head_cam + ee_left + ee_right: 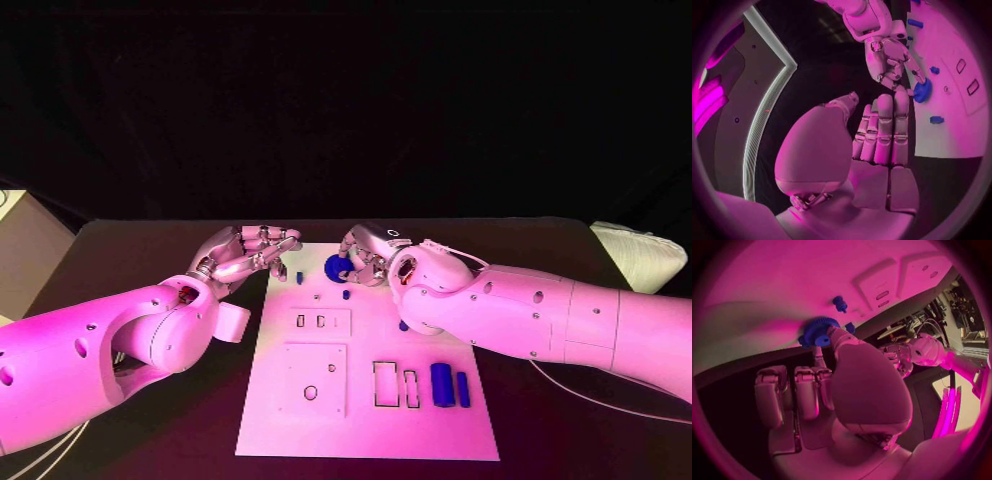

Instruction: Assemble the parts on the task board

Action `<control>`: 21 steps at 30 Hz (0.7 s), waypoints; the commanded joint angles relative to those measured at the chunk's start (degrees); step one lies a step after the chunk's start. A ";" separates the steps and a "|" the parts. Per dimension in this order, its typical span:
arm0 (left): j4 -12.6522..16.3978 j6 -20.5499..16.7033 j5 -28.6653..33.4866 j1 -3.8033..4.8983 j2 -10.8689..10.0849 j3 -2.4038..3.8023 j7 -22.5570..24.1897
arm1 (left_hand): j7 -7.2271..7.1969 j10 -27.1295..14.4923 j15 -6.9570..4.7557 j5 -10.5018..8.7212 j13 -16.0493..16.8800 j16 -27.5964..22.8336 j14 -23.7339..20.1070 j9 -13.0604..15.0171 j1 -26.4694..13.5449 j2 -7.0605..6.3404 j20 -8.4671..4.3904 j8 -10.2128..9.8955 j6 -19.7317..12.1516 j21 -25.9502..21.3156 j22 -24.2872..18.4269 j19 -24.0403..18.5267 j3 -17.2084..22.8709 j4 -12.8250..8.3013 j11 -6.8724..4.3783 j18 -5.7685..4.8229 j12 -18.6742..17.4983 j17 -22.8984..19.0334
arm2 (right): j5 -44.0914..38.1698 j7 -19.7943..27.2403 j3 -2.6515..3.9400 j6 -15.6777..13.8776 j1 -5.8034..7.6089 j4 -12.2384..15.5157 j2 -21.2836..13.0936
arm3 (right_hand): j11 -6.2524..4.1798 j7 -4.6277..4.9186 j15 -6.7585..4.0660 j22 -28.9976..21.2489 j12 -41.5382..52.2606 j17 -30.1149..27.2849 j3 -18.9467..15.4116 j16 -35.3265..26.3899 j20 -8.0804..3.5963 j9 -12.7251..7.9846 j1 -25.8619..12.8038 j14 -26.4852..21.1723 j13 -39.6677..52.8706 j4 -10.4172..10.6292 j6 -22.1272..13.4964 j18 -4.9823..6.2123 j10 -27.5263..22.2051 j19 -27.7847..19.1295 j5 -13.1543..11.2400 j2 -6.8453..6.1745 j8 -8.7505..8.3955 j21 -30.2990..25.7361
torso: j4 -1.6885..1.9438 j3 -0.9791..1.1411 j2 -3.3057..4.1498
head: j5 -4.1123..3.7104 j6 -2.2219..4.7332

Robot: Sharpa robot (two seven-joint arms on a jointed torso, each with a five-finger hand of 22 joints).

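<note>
The white task board [368, 420] lies in the middle of the black table. My right hand [378, 255] pinches a round blue gear [338, 267] just above the board's far end; the gear [819, 331] sits at the thumb tip in the right wrist view and also appears in the left wrist view [922, 91]. My left hand [253, 250] hovers at the board's far left corner, fingers [879, 130] curled in with nothing in them. Small blue pegs [299, 276] [346, 295] stand near the gear. Two blue bars [441, 384] lie by the slots at the near right.
A raised white block with two small slots [313, 321] and a plate with holes [315, 378] sit on the board's left half. A pale bundle [642, 255] lies at the table's far right, and a beige box [18, 240] stands at the left edge.
</note>
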 commanded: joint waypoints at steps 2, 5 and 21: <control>0.12 1.00 0.16 0.06 0.13 0.05 0.25 | 0.04 -0.41 0.16 -0.31 -0.03 0.32 -0.31 0.07 -0.31 0.10 -0.11 -0.37 -0.42 0.19 0.06 -0.42 0.39 -0.03 0.02 0.84 -0.22 -0.08 | -1.31 -0.41 -0.05 1.21 -0.11 -0.42 0.24 | -0.38 -1.82 -0.38 14.64 0.20 11.97 0.44 0.14 -0.35 0.33 -0.73 5.39 15.09 0.07 3.24 -0.65 6.00 5.93 0.03 0.13 1.38 0.08 | -0.12 0.00 0.02 | 0.06 -0.05; 0.12 1.01 0.16 0.06 0.13 0.05 0.24 | 0.04 -0.41 0.16 -0.31 -0.03 0.32 -0.31 0.07 -0.31 0.10 -0.11 -0.37 -0.42 0.19 0.06 -0.42 0.39 -0.03 0.02 0.84 -0.22 -0.08 | -1.11 -0.14 -0.08 1.52 -0.14 -0.54 0.34 | -0.25 -1.67 -0.30 14.59 0.20 11.93 0.53 0.13 -0.29 0.24 -1.17 5.39 15.09 0.12 2.94 -0.64 6.00 5.90 -0.14 -0.27 1.21 0.03 | -0.13 -0.01 0.00 | 0.08 -0.10; 0.07 0.96 0.16 0.06 0.09 0.05 0.19 | 0.04 -0.41 0.16 -0.31 -0.03 0.32 -0.31 0.07 -0.31 0.10 -0.11 -0.37 -0.42 0.19 0.06 -0.42 0.39 -0.03 0.02 0.84 -0.22 -0.08 | 2.00 2.34 -0.24 2.91 -0.18 -0.64 0.03 | 2.14 0.91 2.07 13.84 0.20 11.49 -8.68 0.00 1.94 -1.53 -10.61 5.27 15.09 0.96 -3.12 -0.41 6.00 5.43 -1.96 -0.95 -3.30 -0.71 | -0.14 0.02 0.00 | 0.03 -0.08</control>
